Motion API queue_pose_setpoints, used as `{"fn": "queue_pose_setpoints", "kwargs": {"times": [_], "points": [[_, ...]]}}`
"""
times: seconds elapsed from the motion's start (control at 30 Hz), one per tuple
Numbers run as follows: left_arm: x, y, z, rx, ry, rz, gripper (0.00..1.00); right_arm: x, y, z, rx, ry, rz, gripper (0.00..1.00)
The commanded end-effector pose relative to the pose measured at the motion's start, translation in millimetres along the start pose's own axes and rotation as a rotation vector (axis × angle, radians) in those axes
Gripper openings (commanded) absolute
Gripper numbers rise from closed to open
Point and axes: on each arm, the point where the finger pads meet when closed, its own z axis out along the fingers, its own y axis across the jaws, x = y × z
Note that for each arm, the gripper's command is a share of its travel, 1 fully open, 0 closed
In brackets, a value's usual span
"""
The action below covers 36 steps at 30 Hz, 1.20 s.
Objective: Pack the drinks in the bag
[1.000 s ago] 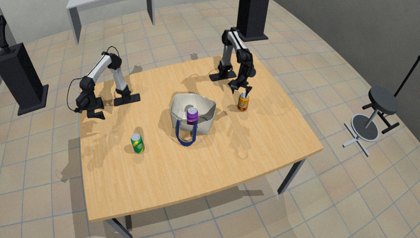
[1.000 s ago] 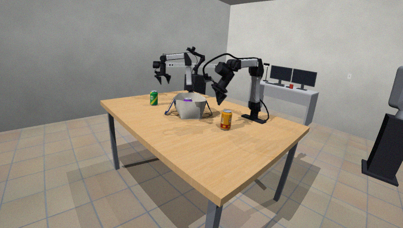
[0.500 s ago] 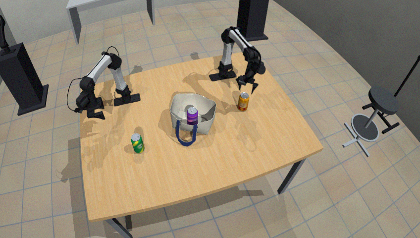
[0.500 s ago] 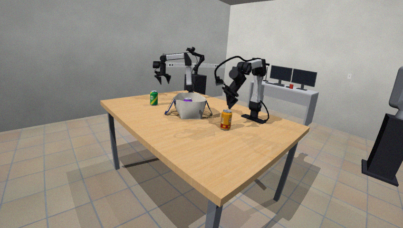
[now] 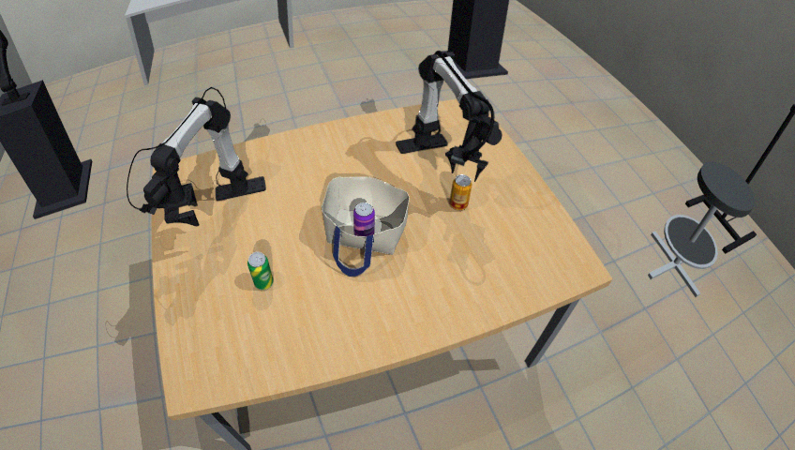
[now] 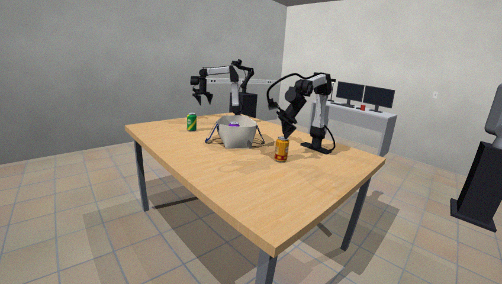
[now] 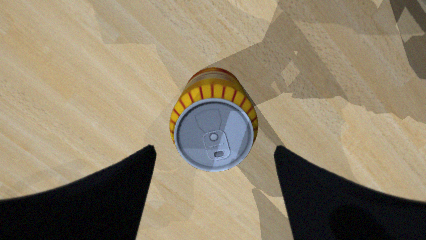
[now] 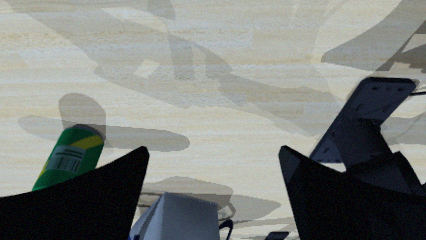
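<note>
You have the canvas bag (image 5: 384, 243) (image 6: 237, 136) (image 8: 187, 220) standing on the wooden surface (image 5: 390, 322) (image 6: 211, 176) (image 7: 75, 125) (image 8: 250, 30), its walls up and its mouth open. Inside it you can see the purple can (image 5: 364, 218) (image 6: 234, 123), upright, with its silver lid facing up; you can't make out how its base sits on the bag's floor. A blue handle (image 5: 352, 272) (image 6: 211, 134) hangs outside the wall nearest that can. Your other two drinks are outside the bag, both upright on the surface: the orange can (image 5: 460, 193) (image 6: 281, 149) (image 7: 215, 135) on the left arm's side, and the green can (image 5: 261, 272) (image 6: 191, 122) (image 8: 70, 157) on the right arm's side. Your left gripper (image 5: 465, 174) (image 6: 287, 135) (image 7: 215, 148) hangs tilted just above the orange can, its fingers spread and grasping nothing. In the left wrist view, the can's lid shows between the two fingertips and a little beyond them, with open space on either side. Your right gripper (image 5: 194, 213) (image 6: 205, 104) (image 8: 213, 149) is raised above the surface, pointing down with its fingers wide apart and nothing between them. It is well apart from the bag, and in the right wrist view the green can is partly hidden behind one finger.

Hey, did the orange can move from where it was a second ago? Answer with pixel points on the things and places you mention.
No. The orange can (image 5: 460, 192) (image 6: 281, 149) (image 7: 214, 90) stands in the same place beside the bag (image 5: 396, 236) (image 6: 237, 136), which hasn't moved on the table either.
</note>
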Motion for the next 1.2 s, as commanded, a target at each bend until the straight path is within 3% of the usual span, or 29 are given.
{"fn": "queue_pose_setpoints", "kwargs": {"times": [0.0,0.27,0.43,0.5,0.6,0.9,1.0,1.17], "points": [[-12,6,0,-0.052,-0.048,0.024,0.89,-6,3,-11,-0.037,-0.058,0.01,1.0],[-1,8,21,-0.036,-0.028,0.011,0.89,-6,3,-11,-0.037,-0.058,0.01,1.0],[-6,8,16,-0.044,-0.044,0.021,0.89,-6,3,-11,-0.037,-0.058,0.01,1.0],[5,5,32,-0.022,-0.022,0.009,0.89,-6,3,-11,-0.037,-0.058,0.01,1.0],[-2,7,24,-0.051,-0.053,0.026,0.89,-6,3,-11,-0.037,-0.058,0.01,1.0],[16,8,47,-0.031,-0.025,0.001,0.89,-6,3,-11,-0.037,-0.058,0.01,1.0],[11,8,38,-0.038,-0.033,0.006,0.89,-6,3,-11,-0.037,-0.058,0.01,1.0],[17,11,48,-0.052,-0.039,0.007,0.89,-6,3,-11,-0.037,-0.058,0.01,1.0]]}}
